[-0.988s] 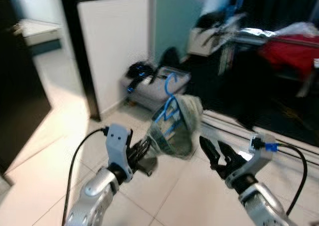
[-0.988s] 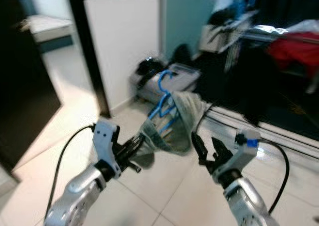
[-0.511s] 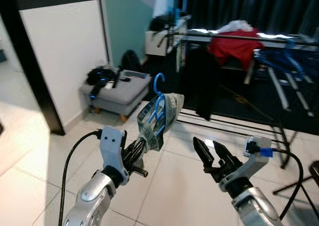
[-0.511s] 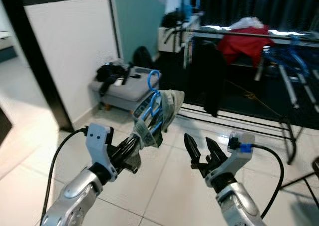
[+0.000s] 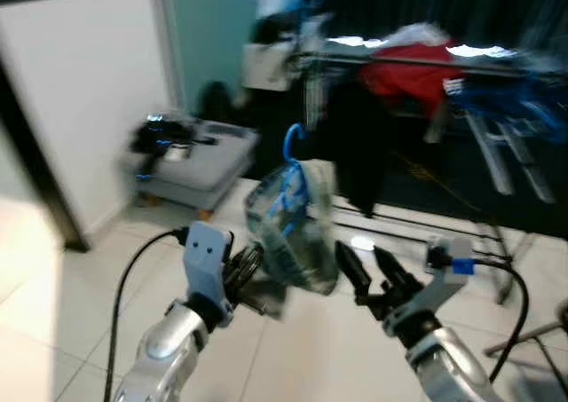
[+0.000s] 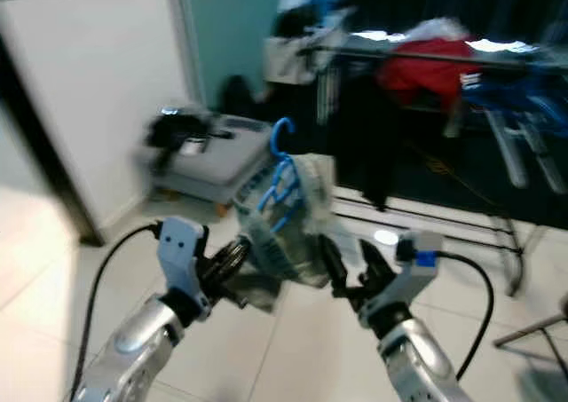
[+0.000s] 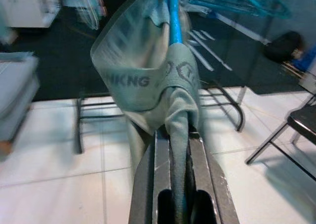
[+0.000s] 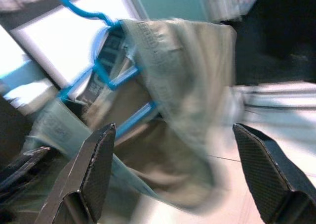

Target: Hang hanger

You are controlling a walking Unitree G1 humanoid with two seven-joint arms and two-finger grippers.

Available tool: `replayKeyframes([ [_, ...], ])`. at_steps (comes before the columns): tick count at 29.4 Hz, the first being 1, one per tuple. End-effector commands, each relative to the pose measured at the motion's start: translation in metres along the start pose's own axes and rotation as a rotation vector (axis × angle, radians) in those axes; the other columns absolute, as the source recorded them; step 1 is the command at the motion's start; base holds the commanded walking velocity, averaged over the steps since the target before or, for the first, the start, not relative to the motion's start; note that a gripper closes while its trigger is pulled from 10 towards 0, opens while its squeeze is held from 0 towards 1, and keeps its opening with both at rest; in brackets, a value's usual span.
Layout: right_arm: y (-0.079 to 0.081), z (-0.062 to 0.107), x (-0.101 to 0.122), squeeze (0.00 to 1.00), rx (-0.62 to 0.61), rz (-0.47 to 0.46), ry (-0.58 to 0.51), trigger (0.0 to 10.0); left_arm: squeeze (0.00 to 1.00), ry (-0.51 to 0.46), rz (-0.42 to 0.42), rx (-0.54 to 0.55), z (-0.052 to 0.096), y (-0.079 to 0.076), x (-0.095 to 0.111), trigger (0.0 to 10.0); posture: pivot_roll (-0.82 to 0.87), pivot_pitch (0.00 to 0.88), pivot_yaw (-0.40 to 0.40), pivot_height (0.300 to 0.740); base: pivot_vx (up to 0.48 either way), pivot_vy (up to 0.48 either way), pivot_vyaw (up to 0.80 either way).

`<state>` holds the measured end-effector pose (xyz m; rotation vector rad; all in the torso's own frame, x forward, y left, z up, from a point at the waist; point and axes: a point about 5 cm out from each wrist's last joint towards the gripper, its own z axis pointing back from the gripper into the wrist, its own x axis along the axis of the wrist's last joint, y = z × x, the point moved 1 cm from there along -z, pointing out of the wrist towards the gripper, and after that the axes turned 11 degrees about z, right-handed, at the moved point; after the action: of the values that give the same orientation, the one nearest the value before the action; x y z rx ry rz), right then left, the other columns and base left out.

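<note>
Pale glossy floor tiles (image 5: 71,278) run up to a dark metal clothes rack (image 5: 417,65) that crosses the head views from about twelve to three o'clock, with a crumpled red garment (image 5: 404,75) lying behind its rail and a cluster of blue plastic hangers (image 5: 506,109) at its two o'clock end; both head views are smeared with motion blur. At ten o'clock a low grey upholstered stool (image 5: 200,158) stands by a white wall panel (image 5: 80,91), with a black bundle with blue trim (image 5: 160,137) on top. Near the centre, the left gripper (image 5: 244,273) is raised in front of the robot, its black fingers (image 7: 160,169) pinched together on a fold of grey-green printed cloth (image 5: 297,238), which is draped over a bright blue plastic hanger (image 5: 288,176). That hanger stands roughly upright above the gripper, its hook (image 5: 291,142) pointing to twelve o'clock, in front of the rack and not touching it. The wrist view shows the cloth wedged between the left jaws and the blue hanger stem (image 7: 174,16) rising beyond. Just at three o'clock of the cloth, the right gripper (image 5: 364,273) is lifted with its two fingers spread wide and nothing between them, its tips close beside the cloth's lower edge; whether they touch it is hard to tell through the blur.
</note>
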<state>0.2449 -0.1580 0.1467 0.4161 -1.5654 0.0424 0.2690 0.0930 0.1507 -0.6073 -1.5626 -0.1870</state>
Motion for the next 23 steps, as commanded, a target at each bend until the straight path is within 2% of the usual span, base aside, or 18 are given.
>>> replayKeyframes([
  [1, -0.003, 0.001, 0.001, 0.0, -0.012, 0.012, 0.002, 10.0, 0.0, -0.03, -0.016, -0.05, -0.009, -0.013, 0.008, 10.0, -0.13, 0.0, 0.019, 0.74, 0.48, 0.0, -0.8],
  [14, -0.002, -0.001, 0.0, 0.0, -0.011, 0.014, 0.009, 10.0, 0.0, -0.033, -0.029, -0.101, -0.02, -0.025, 0.013, 10.0, -0.13, 0.0, 0.022, 0.74, 0.48, 0.0, -0.8],
  [23, -0.001, -0.002, 0.0, 0.0, -0.003, 0.008, -0.004, 10.0, 0.0, -0.036, 0.046, -0.14, -0.029, -0.043, 0.016, 10.0, -0.14, 0.0, 0.028, 0.74, 0.48, 0.0, -0.68],
])
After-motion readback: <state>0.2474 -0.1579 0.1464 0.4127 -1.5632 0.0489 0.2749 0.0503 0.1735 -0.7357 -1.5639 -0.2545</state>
